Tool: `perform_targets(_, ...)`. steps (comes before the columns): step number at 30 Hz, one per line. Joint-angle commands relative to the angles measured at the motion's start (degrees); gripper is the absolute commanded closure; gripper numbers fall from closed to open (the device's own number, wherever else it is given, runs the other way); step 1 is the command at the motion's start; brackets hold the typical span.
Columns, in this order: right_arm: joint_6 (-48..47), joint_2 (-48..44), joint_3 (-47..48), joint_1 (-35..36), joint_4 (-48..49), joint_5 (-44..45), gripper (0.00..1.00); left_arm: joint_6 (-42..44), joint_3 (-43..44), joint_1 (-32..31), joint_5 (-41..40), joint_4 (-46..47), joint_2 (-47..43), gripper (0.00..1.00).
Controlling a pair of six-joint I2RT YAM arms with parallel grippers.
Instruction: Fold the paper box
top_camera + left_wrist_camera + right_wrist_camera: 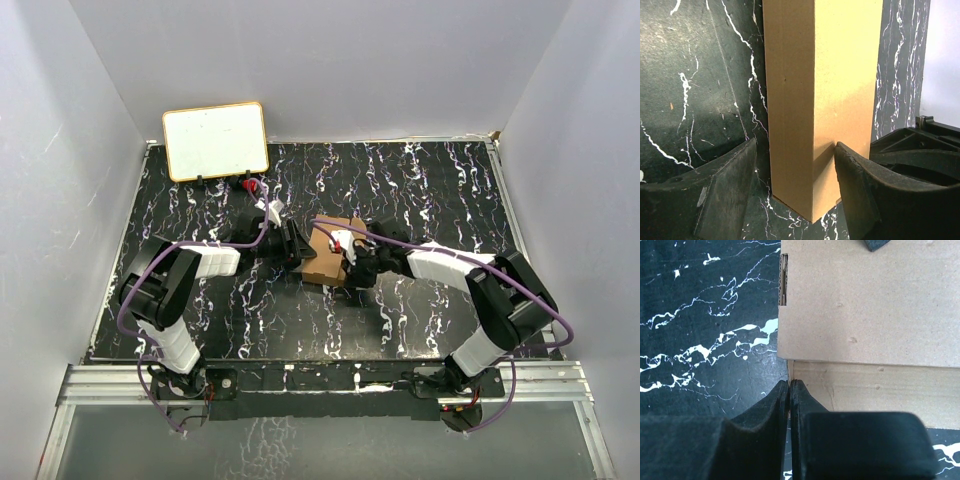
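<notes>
The paper box [326, 258] is a small brown carton lying mid-table between both arms. My left gripper [297, 246] is at its left end. In the left wrist view the paper box [820, 90] stands corner-on between the open fingers of the left gripper [795, 145]. The right finger [855, 185] touches one face, and a gap separates the left finger [732, 185] from the box. My right gripper [352, 264] is at the box's right side. It [790, 382] is shut, tips against a lower corner of the paper box [865, 305]; a thin cardboard edge meets their seam.
A white board with a tan frame [215, 141] leans at the back left, with a small red and black object [246, 185] in front of it. White walls enclose the black marbled table [420, 190]. Purple cables loop over both arms.
</notes>
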Motion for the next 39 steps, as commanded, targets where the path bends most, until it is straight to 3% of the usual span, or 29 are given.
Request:
perform_targets(1, 2.5, 1.0, 4.2, 1.4, 0.2, 0.7, 0.9, 0.9, 0.0, 0.2, -0.7, -1.7, -0.8, 0.39)
perform_targets(24, 5.0, 7.5, 15.5, 4.4, -9.9, 5.6, 0.87, 1.6, 1.1, -3.4, -4.3, -4.4, -1.4, 0.4)
perform_targets(39, 1.0, 6.6, 14.5, 1.1, -14.3, 2.3, 0.78, 2.4, 2.4, -3.6, -5.8, -6.1, -2.4, 0.38)
